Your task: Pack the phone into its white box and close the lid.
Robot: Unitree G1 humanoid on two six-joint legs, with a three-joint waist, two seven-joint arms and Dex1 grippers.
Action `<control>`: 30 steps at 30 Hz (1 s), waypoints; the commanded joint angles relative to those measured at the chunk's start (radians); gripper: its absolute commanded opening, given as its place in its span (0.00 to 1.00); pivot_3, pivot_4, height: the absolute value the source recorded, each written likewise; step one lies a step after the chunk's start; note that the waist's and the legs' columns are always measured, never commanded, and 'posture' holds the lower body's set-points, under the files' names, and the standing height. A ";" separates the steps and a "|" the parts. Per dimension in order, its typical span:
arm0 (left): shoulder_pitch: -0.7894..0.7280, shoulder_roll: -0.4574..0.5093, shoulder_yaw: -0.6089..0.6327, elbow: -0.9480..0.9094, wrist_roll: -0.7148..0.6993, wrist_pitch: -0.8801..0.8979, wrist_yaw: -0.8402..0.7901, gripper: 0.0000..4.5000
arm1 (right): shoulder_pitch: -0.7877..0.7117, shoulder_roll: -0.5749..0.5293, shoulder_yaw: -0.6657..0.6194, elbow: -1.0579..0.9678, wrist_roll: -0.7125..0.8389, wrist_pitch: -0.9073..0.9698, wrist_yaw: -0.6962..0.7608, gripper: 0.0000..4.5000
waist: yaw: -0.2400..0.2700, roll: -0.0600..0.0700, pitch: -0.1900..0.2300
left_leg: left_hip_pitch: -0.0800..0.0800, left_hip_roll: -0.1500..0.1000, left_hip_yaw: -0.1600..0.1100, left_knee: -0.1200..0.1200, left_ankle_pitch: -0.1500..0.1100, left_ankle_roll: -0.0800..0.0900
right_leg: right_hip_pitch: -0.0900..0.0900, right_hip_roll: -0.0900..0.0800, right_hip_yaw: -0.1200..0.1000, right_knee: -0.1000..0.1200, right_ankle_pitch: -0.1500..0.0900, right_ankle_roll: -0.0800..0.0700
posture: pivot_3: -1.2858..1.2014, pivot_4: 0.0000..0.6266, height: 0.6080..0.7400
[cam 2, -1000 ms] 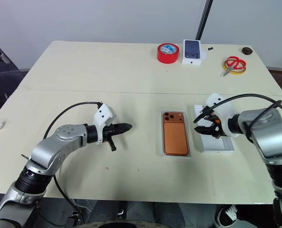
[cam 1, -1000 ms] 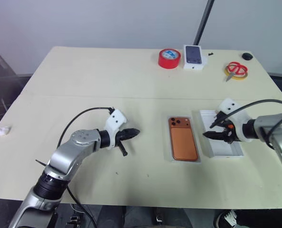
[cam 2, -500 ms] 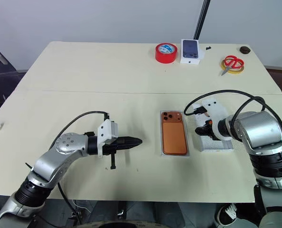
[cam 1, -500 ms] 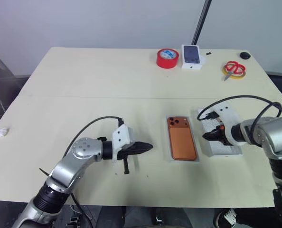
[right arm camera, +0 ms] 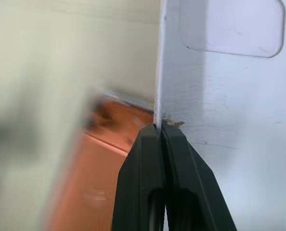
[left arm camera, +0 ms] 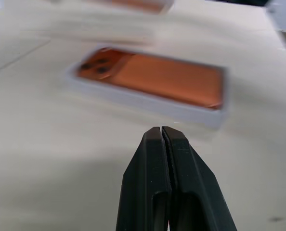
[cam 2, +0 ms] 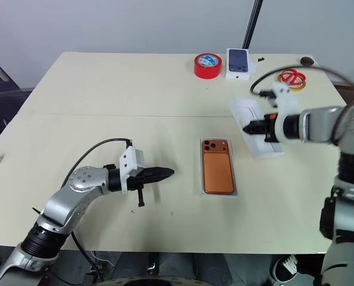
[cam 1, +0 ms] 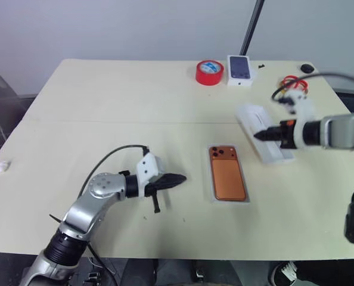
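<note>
- your first half looks done: the flat copper-orange phone with the dark lens cluster [cam 1: 227, 177] already lies face-down inside the shallow white cardboard box [cam 1: 245, 197], which sits on the pale table [cam 1: 117, 101] near its front edge
- what's left is the lid: the shallow all-white rectangular lid [cam 1: 264, 141] is not on the box yet; it appears raised off the table and tilted, to the right of the box and a little farther back
- your right gripper [cam 1: 257, 135] is clenched on the lid, its black fingers pinching the thin rim at the lid's near-left edge; in the right wrist view the phone shows beyond and below that edge, apart from it
- your left gripper [cam 1: 178, 177] is clenched on nothing, hovering to the left of the box, tips pointing at it, near but not touching
- judging from this, you have yet to carry the lid over the box, level it and press it down
</note>
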 commanded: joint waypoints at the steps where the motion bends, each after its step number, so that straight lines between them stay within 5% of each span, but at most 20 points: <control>1: -0.032 -0.012 0.087 0.058 -0.004 -0.031 0.042 0.01 | 0.010 -0.012 0.067 0.028 0.531 -0.070 -0.223 0.02 | 0.000 0.000 0.000 | 0.000 0.000 0.000 0.000 0.000 0.000 | 0.000 0.000 0.000 0.000 0.000 0.000 | 0.52 0.24 0.94; 4: -0.061 -0.024 0.132 0.112 -0.008 -0.040 0.068 0.01 | 0.086 0.059 0.122 -0.051 0.749 -0.223 -0.375 0.02 | 0.000 -0.001 0.000 | -0.001 0.001 0.000 0.001 0.000 0.000 | 0.000 0.000 0.000 0.000 0.000 0.000 | 0.52 0.24 0.94; 7: -0.086 -0.040 0.161 0.147 -0.011 -0.045 0.088 0.01 | 0.183 0.265 0.076 -0.173 0.749 -0.347 -0.525 0.02 | -0.004 -0.001 0.000 | -0.002 0.001 0.000 0.002 0.000 0.001 | 0.000 0.000 0.000 0.000 0.000 0.000 | 0.52 0.24 0.94; 12: -0.100 -0.053 0.160 0.148 -0.001 -0.049 0.087 0.01 | 0.388 0.669 0.060 -0.471 0.749 -0.646 -1.005 0.02 | 0.000 0.000 -0.001 | -0.006 0.004 -0.001 0.002 0.000 0.000 | -0.005 -0.001 -0.001 0.002 0.000 0.001 | 0.52 0.24 0.94; 15: -0.103 -0.067 0.145 0.130 -0.001 -0.042 0.090 0.01 | 0.482 0.739 0.075 -0.564 0.749 -0.722 -1.160 0.02 | 0.002 0.000 -0.001 | -0.015 0.002 -0.001 0.004 0.001 -0.002 | -0.012 -0.003 -0.002 0.005 0.001 0.002 | 0.52 0.24 0.94; 22: -0.129 -0.119 0.059 0.141 0.037 -0.042 0.079 0.01 | 0.601 0.663 0.073 -0.619 0.749 -0.749 -1.180 0.02 | 0.000 0.000 -0.002 | -0.015 0.001 -0.001 0.005 0.002 -0.002 | -0.012 -0.002 -0.001 0.004 0.002 0.004 | 0.52 0.24 0.94; 25: -0.161 -0.165 0.009 0.170 0.058 -0.040 0.081 0.01 | 0.586 0.564 0.071 -0.605 0.749 -0.700 -1.057 0.21 | 0.002 0.000 -0.002 | -0.015 0.001 -0.001 0.005 0.002 -0.002 | -0.012 -0.001 -0.001 0.004 0.002 0.004 | 0.52 0.24 0.94; 29: -0.206 -0.228 -0.051 0.214 0.089 -0.052 0.080 0.01 | 0.488 0.286 0.032 -0.511 0.749 -0.562 -0.817 0.66 | 0.001 0.000 -0.002 | -0.015 0.000 0.000 0.005 0.002 -0.002 | -0.012 -0.002 0.000 0.003 0.002 0.004 | 0.52 0.24 0.94; 30: -0.217 -0.243 -0.060 0.224 0.094 -0.053 0.080 0.01 | 0.460 0.206 0.025 -0.482 0.749 -0.526 -0.758 0.66 | 0.001 0.000 -0.002 | -0.015 -0.001 0.000 0.005 0.002 -0.002 | -0.012 -0.002 0.000 0.003 0.002 0.004 | 0.52 0.24 0.94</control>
